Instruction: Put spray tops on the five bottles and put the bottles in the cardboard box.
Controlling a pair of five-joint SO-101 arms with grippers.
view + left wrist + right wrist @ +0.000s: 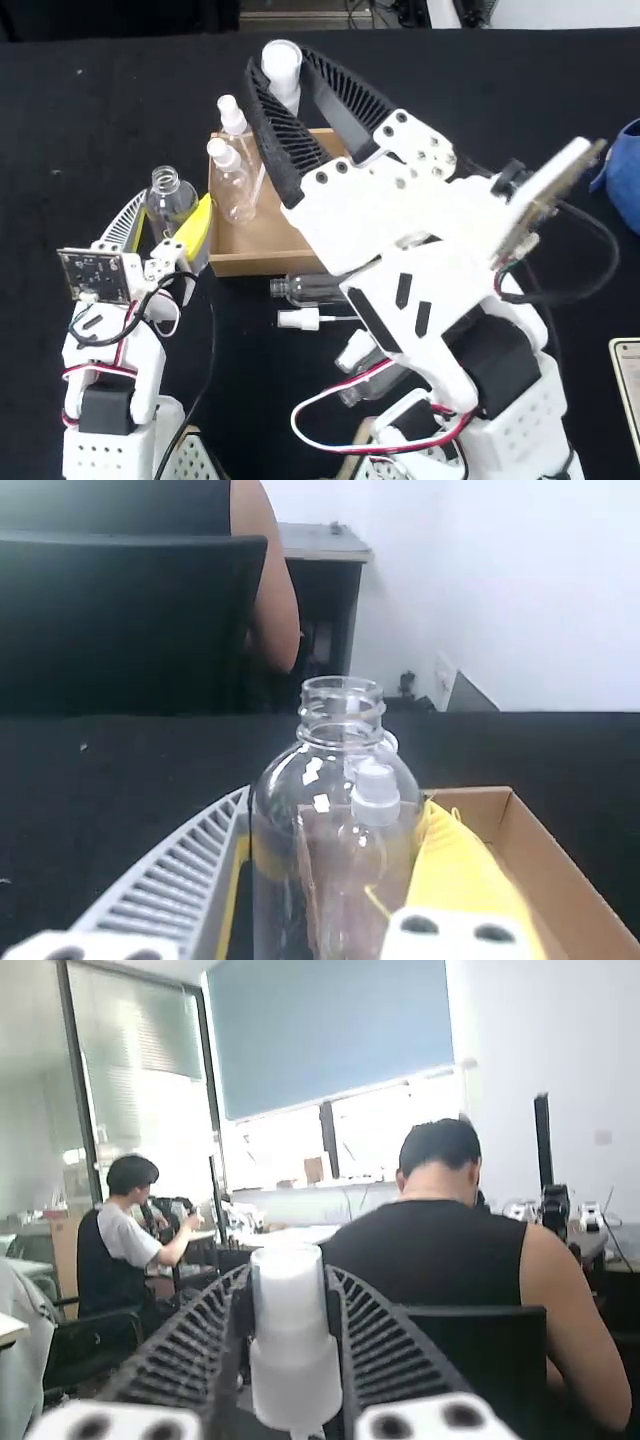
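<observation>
On the black counter (100, 120), a cardboard box (245, 265) sits between two arms. The left fingers (198, 228), one grey and one yellow, are closed around an uncapped clear bottle (170, 196), holding it upright just beside the box's left wall. The right fingers (280, 130), black and ribbed, are raised near the box's far side and pinch a white spray top (282, 62). Two capped bottles (230, 175) stand at the box's far left corner. Another open bottle (312, 288) and a loose spray top (299, 320) lie on the counter in front of the box.
</observation>
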